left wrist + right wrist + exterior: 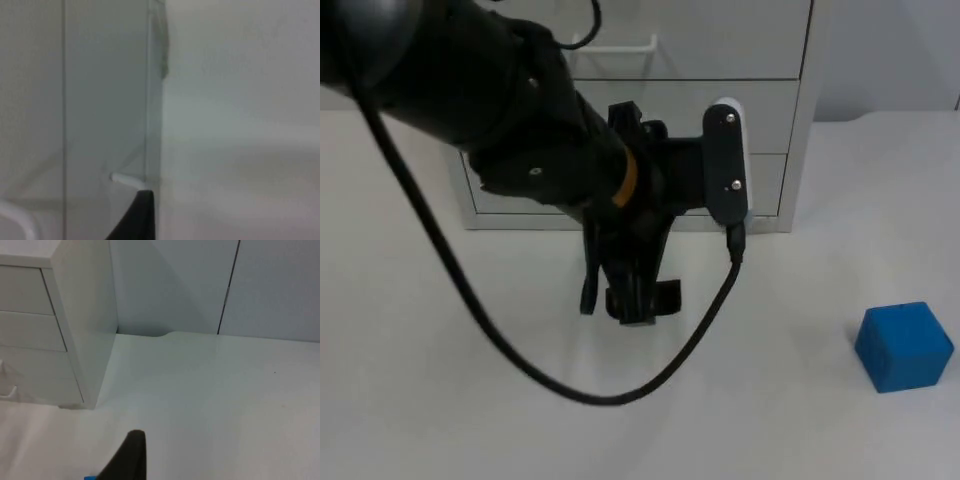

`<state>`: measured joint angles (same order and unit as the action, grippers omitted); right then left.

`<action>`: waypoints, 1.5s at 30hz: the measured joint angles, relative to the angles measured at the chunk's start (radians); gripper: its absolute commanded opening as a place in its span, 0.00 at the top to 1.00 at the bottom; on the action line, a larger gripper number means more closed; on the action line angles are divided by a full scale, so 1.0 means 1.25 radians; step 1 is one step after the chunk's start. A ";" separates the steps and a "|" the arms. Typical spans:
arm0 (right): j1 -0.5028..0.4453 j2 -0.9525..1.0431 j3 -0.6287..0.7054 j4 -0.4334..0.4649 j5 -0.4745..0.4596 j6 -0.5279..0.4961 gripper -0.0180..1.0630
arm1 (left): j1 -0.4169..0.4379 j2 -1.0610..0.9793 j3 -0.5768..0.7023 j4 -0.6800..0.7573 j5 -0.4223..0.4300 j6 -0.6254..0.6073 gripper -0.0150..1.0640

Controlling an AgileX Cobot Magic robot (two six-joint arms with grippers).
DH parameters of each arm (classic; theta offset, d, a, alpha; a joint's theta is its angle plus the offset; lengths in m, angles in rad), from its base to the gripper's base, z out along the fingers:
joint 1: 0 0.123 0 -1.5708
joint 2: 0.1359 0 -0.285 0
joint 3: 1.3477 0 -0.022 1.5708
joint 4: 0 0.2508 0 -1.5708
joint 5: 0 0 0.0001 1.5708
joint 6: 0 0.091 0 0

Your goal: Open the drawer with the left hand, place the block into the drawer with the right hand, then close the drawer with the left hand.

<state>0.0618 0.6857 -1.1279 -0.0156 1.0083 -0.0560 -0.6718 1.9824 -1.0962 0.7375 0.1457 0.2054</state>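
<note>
I hold my left gripper (632,300) low before the shut drawer unit (775,110) to reach a handle, its fingers open, while the blue block (904,346) waits on the table (440,400) for my right arm.

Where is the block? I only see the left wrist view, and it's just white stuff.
Observer: The blue block sits on the table, off to the right of the cabinet, not touching it.
Operator: Is a drawer open yet?
Observer: No. In the right wrist view the drawer fronts look flush and shut.
Operator: Where's my left gripper?
Observer: The left gripper hangs low over the table, just in front of the cabinet.
</note>
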 measured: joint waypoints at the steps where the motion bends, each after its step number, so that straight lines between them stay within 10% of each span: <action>1: 0.000 0.000 0.000 0.000 0.000 0.000 0.01 | 0.002 0.006 -0.013 0.001 0.000 -0.005 0.01; 45: 0.000 0.000 0.000 -0.001 -0.003 0.000 0.01 | 0.139 0.115 -0.035 0.041 -0.110 -0.010 0.03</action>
<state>0.0618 0.6857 -1.1279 -0.0174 1.0051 -0.0560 -0.4982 2.1265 -1.1397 0.7893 0.0084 0.1932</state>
